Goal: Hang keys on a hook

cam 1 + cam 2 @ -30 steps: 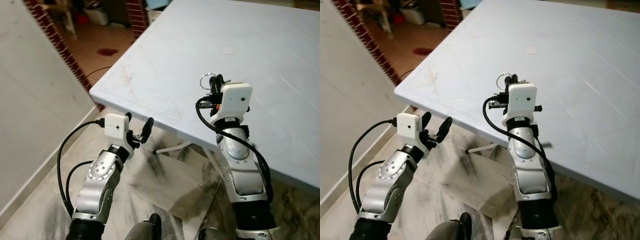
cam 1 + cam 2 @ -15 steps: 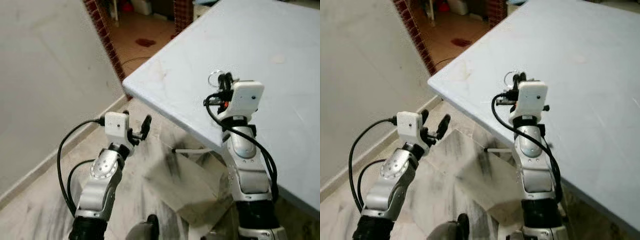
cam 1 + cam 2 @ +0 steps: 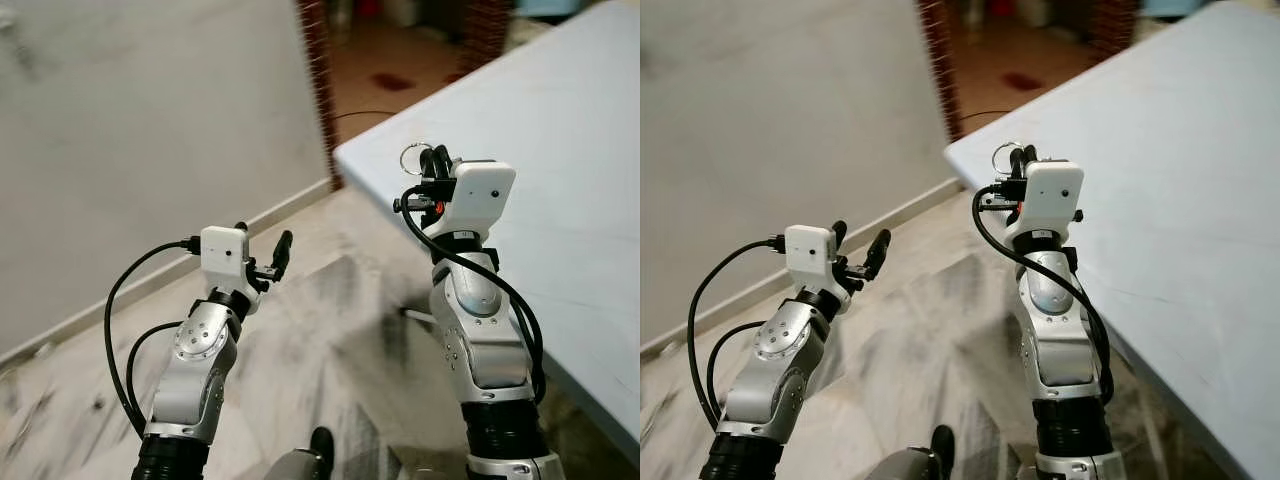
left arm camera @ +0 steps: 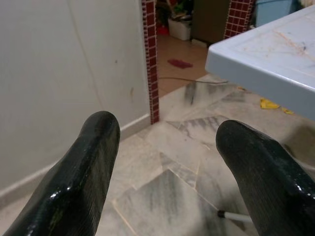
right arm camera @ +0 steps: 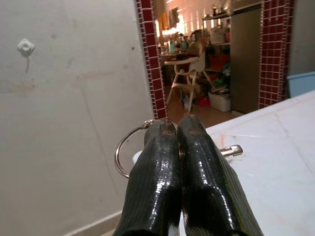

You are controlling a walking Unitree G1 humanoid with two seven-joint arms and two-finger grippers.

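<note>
My right gripper (image 3: 436, 160) is raised beside the corner of the pale blue table (image 3: 570, 170) and is shut on the keys. The silver key ring (image 5: 122, 150) sticks out on one side of the closed fingers (image 5: 157, 162), and a key tip (image 5: 231, 151) on the other. A small white hook (image 5: 25, 47) sits high on the grey wall (image 5: 74, 123), well beyond the fingertips. My left gripper (image 3: 262, 240) is held at about table-top height over the marble floor, open and with nothing between its fingers (image 4: 98, 142).
The wall (image 3: 150, 120) ends at a red tiled pillar (image 3: 316, 60) beside a doorway. Through the doorway stand a high chair (image 5: 189, 69) and household clutter. A marble floor (image 3: 330, 330) lies between wall and table. A table leg (image 4: 236, 216) shows low down.
The whole view has swung left, so the wall now takes up far more of it and the table has slid right. Both arms keep their pose, keys still held.
</note>
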